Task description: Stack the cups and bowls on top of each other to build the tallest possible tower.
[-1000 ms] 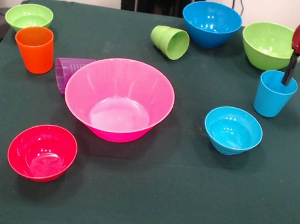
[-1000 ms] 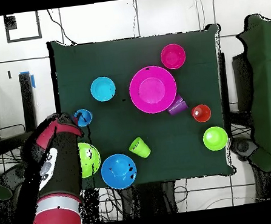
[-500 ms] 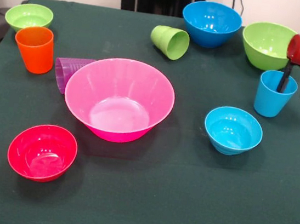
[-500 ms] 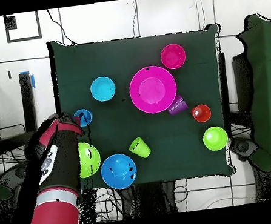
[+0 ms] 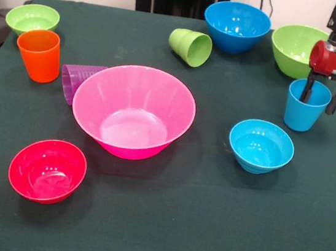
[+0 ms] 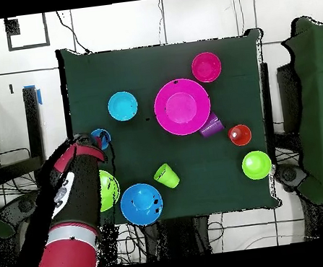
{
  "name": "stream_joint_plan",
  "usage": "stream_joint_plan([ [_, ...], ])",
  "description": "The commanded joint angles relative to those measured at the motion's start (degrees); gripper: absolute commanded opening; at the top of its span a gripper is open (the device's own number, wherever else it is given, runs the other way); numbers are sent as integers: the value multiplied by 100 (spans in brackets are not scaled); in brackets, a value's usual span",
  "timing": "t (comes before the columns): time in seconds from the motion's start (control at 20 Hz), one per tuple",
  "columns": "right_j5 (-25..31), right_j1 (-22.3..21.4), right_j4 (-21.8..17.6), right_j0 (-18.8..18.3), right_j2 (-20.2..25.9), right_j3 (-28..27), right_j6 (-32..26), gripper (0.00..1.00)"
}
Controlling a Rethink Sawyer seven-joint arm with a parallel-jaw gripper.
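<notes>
Dark green cloth covers the bench point(image 5: 161, 223), and from my remote seat I see every piece apart, nothing stacked. My jaws point(image 5: 320, 96) stand open astride the upright light blue cup point(image 5: 307, 106) near the right edge of the front view: one finger point(image 5: 308, 88) dips inside the cup, the other point(image 5: 334, 98) hangs outside its wall. I cannot tell whether either touches the plastic. Just behind the cup sits the medium green bowl point(image 5: 297, 49), with the medium blue bowl point(image 5: 237, 26) to its left. A light green cup point(image 5: 191, 46) lies tipped on its side. At the middle rests the large pink bowl point(image 5: 134, 111), with the purple cup point(image 5: 78, 79) lying against its left side. An orange cup point(image 5: 39, 54) stands upright, the small green bowl point(image 5: 32, 19) behind it. Nearer me are the small red bowl point(image 5: 47, 170) and small light blue bowl point(image 5: 261, 146).
</notes>
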Motion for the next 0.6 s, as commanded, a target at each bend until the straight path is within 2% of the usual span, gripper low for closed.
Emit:
stream_joint_plan([
  [0.05,-355,200,-58,37,131,256,502,100],
  [0.3,-676,212,59,85,4,318,672,100],
  [0.35,-713,203,105,75,-5,343,658,0],
  [0.6,-772,147,176,19,-8,428,696,0],
])
